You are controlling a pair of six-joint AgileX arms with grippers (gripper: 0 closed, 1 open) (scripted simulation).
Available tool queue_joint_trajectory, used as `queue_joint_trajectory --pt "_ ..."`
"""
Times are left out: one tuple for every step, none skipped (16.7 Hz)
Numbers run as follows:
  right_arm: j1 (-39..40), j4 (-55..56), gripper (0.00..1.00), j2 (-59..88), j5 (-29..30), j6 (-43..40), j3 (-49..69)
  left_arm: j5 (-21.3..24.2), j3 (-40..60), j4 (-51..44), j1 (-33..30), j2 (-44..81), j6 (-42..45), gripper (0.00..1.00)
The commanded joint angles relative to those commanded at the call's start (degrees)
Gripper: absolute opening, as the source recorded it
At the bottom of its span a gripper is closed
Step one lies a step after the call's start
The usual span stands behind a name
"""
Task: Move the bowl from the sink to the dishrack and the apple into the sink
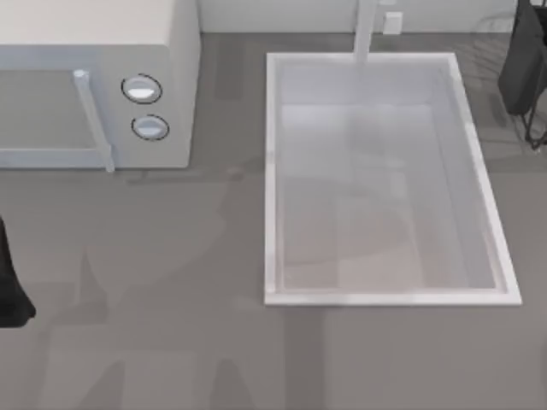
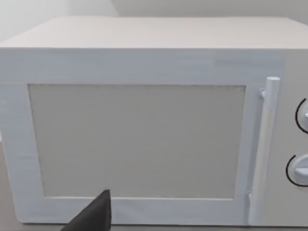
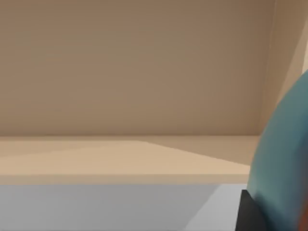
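Sink: white basin right of the microwave. Bowl: blue surface close against our right wrist camera. Right arm: out of the top view; left arm: left edge. We cannot tell either tool's opening or hold.

sink: smooth white rim, pale semi-gloss basin. microwave: matt off-white casing, plastic-looking handle. table: matt grey, smooth. bowl: smooth teal-blue, soft sheen.

Left arm sits at the table's left edge; right arm out of the top view.
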Motion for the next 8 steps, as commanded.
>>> queue_joint_trajectory --pt "0.2 -0.1 0.00 0.3 0.2 0.1 0.1 0.0 0.0 0.0 0.0 0.0 0.0 1.00" --pt "0.2 0.0 0.00 0.4 0.2 0.1 0.1 0.0 0.0 0.0 0.0 0.0 0.0 1.00" --pt "0.3 0.7 0.00 0.9 0.3 0.1 -0.2 0.0 0.0 0.0 0.0 0.0 0.0 1.00" --pt "0.5 2.0 0.00 1.8 0.4 0.1 -0.6 0.0 0.0 0.0 0.0 0.0 0.0 1.00" --pt "0.8 3.9 0.00 3.1 0.6 0.0 -1.3 0.0 0.0 0.0 0.0 0.0 0.0 1.00" --pt "1.1 6.3 0.00 4.7 0.9 0.0 -2.2 0.0 0.0 0.0 0.0 0.0 0.0 1.00" --pt "1.4 9.3 0.00 6.6 1.2 0.0 -3.2 0.0 0.0 0.0 0.0 0.0 0.0 1.00" --pt "1.7 12.7 0.00 8.7 1.7 0.0 -4.5 0.0 0.0 0.0 0.0 0.0 0.0 1.00"
